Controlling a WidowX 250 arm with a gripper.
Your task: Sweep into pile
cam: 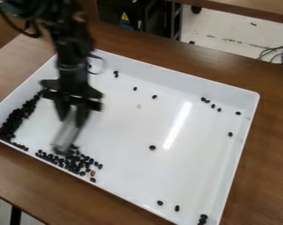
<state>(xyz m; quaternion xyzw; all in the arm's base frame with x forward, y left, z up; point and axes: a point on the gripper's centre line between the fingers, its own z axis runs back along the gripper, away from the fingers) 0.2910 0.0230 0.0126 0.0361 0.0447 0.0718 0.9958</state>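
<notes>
Wood-grained, the surface point(264, 167) bore a smooth white tray point(179, 75); we saw the hand point(72, 119) clamped on a blurred greyish strip point(66, 135) among oval black beans point(13, 121), bunched leftward, others scattered.

One white tray point(185, 79) on one brown counter point(267, 167). Two crowded clusters of black beans point(15, 119), too many to count; apart from them, a row of four and well over five others. One pale speck point(138, 106) mid-tray.
</notes>
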